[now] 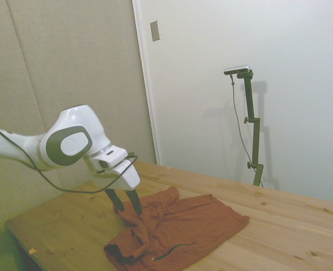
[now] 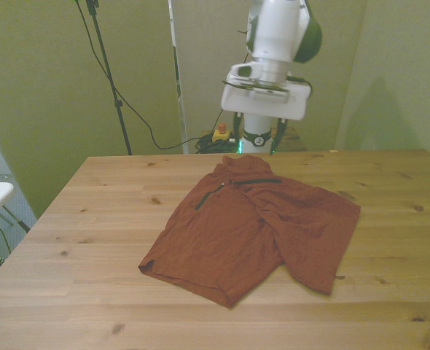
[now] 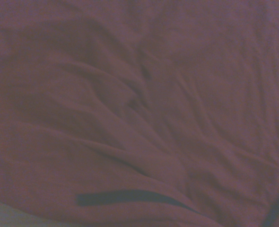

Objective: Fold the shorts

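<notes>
Two dark fingers [image 1: 127, 202] stood wide apart over the shorts' [image 1: 178, 228] bunched edge. They held no fabric; the shorts lay rumpled on the bench [image 2: 91, 219].

Wrist view soft and dim, filled by the shorts [image 3: 144, 109], edges cut off on nearly every side. Side view: near hem cropped by the lower picture edge. Front view: gripper [image 2: 259, 143] fingertips lost against dark clutter behind

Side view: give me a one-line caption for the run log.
White arm's open gripper poised at the bunched edge of rust-orange shorts lying rumpled on the wooden table.
</notes>
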